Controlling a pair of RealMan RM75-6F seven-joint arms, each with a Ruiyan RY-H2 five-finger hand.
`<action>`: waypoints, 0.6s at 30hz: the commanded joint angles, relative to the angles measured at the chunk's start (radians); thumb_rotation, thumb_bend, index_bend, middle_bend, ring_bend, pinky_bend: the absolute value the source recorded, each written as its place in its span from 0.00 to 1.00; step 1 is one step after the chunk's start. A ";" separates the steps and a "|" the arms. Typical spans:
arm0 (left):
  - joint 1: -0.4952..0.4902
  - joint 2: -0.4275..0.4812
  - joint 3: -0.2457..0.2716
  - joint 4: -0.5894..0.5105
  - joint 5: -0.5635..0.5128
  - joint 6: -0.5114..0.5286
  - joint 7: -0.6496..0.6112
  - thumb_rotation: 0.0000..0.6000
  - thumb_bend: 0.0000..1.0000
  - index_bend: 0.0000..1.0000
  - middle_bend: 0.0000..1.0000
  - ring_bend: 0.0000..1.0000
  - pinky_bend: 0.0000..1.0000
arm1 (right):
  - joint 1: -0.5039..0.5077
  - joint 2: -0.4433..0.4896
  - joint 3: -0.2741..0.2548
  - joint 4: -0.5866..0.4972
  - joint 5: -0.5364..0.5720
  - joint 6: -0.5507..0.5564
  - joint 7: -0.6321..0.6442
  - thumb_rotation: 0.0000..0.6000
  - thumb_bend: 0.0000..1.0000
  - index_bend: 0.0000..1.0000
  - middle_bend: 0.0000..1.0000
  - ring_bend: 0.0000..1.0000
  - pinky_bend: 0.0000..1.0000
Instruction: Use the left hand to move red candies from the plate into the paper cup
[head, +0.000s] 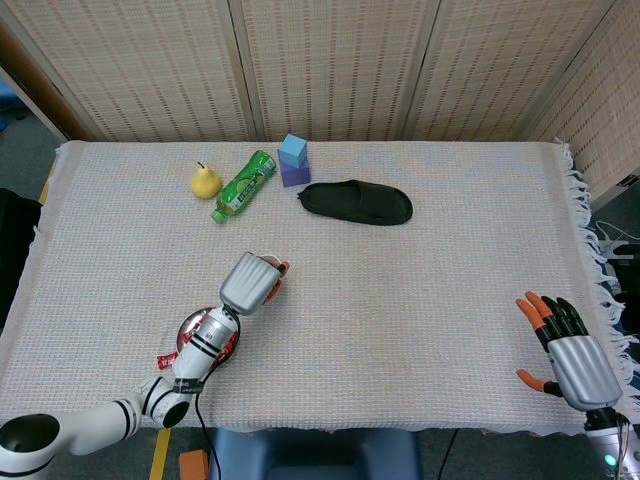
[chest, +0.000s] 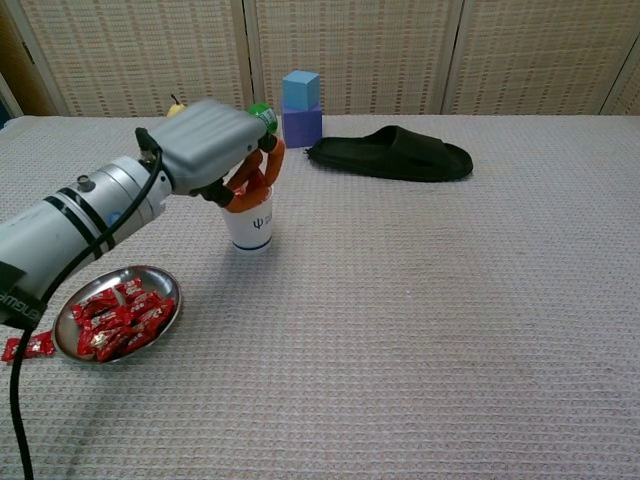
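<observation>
Stray red candy (chest: 28, 346) lies on the table (chest: 420, 330) just outside the plate, low and left of the left hand. Plate (chest: 165, 281), holding a heap of red candies (chest: 115, 313), sits below-left of that hand, under the forearm.

Left hand (chest: 222, 153) hovers directly over the paper cup (chest: 250, 226), fingers (chest: 268, 168) curled down toward the cup's mouth. Cannot tell whether a candy is pinched between them; the palm hides the fingertips in both views.

Judged step: delivery over the cup. Next move calls for loosening the fingers right above the rim so anything carried drops in, without knocking the cup, then returning to the plate.

Right hand (head: 570, 350) rests far right near the table edge, fingers spread, holding nothing.
</observation>
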 joint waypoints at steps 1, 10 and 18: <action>-0.015 -0.015 -0.001 0.036 -0.016 -0.004 -0.021 1.00 0.55 0.68 0.69 0.84 1.00 | 0.002 -0.001 0.000 -0.001 0.002 -0.003 -0.003 1.00 0.04 0.00 0.00 0.00 0.00; -0.025 -0.030 0.020 0.072 -0.049 -0.018 0.016 1.00 0.49 0.45 0.52 0.83 1.00 | -0.007 -0.001 -0.003 -0.004 -0.008 0.016 -0.006 1.00 0.04 0.00 0.00 0.00 0.00; -0.018 -0.004 0.026 0.012 -0.071 0.002 0.053 1.00 0.43 0.24 0.26 0.81 1.00 | -0.012 0.000 -0.007 -0.003 -0.021 0.028 -0.004 1.00 0.04 0.00 0.00 0.00 0.00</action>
